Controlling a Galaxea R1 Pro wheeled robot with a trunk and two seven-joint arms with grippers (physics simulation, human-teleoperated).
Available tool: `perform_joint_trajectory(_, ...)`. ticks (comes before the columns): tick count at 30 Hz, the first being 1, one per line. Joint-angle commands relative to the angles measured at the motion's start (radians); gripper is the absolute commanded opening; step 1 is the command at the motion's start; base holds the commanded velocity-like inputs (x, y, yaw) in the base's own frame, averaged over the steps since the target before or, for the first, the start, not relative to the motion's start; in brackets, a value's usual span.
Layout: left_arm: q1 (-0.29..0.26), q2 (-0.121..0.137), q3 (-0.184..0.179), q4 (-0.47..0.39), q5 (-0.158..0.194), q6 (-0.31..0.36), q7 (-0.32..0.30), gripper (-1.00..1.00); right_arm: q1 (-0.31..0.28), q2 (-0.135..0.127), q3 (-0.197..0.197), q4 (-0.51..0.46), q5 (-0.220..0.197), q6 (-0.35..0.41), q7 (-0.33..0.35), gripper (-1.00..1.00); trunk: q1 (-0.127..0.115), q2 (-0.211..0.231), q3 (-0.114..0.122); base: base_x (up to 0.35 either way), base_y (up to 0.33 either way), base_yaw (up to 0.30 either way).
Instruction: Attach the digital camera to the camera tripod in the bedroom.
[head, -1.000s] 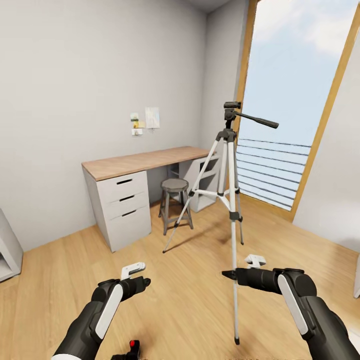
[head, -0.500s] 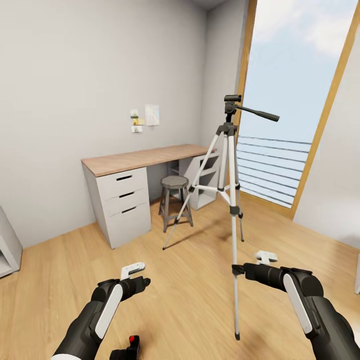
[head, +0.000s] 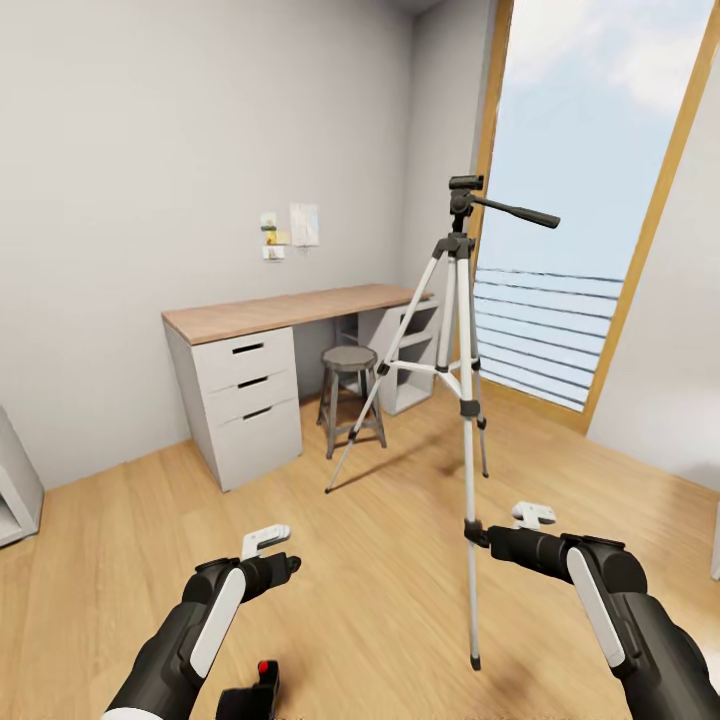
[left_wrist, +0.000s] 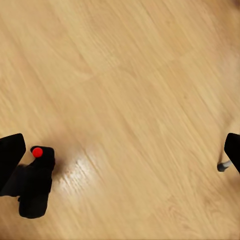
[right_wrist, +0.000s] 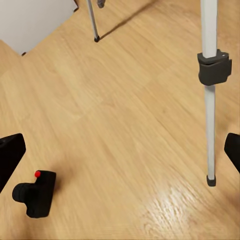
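Note:
The camera tripod (head: 462, 380) stands on the wood floor in the middle of the bedroom, its dark head (head: 463, 189) and long pan handle up at the window's height. The digital camera (head: 253, 698), black with a red dot, lies on the floor just in front of me, low between my arms. My left gripper (head: 272, 552) hovers open above and beyond it. My right gripper (head: 505, 525) is open beside the tripod's front leg (right_wrist: 210, 100). Both wrist views show the digital camera (left_wrist: 35, 187) (right_wrist: 36, 194) on the planks below open jaws; a tripod foot (left_wrist: 222, 166) shows too.
A wood-topped white desk (head: 280, 315) with drawers stands against the far wall, and a grey stool (head: 350, 372) is beside it. The tall wood-framed window (head: 600, 230) fills the right. A white furniture corner (head: 14, 490) shows at the left edge.
My right gripper has shifted a little to the right, up to the tripod's front leg. The head view has shifted slightly. The left arm and the digital camera have stayed put.

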Motion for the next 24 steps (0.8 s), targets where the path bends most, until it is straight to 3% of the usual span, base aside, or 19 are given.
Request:
perform_joint_trajectory(1,0.0,0.0,-0.001,-0.001,0.011,0.003,0.009,1.0,-0.001,0.0,-0.001,-0.001,0.001,0.005,0.005,1.0,0.004,-0.008,-0.004,0.0,0.0,0.0)
perform_joint_trajectory(16,0.0,0.0,-0.001,0.001,0.01,0.003,0.017,1.0,-0.001,0.0,0.001,-0.001,-0.001,0.01,0.009,1.0,0.061,-0.113,-0.051,0.0,0.0,0.0)
perform_joint_trajectory(18,0.0,0.0,-0.001,0.001,0.011,0.003,0.073,1.0,-0.001,0.0,0.003,-0.001,-0.001,0.007,0.009,1.0,0.069,-0.127,-0.058,0.0,0.0,0.0)
perform_joint_trajectory(24,0.0,0.0,-0.002,0.003,0.012,0.002,0.132,1.0,-0.001,0.001,0.004,-0.001,-0.001,0.004,0.009,1.0,0.082,-0.148,-0.079,0.0,0.0,0.0)
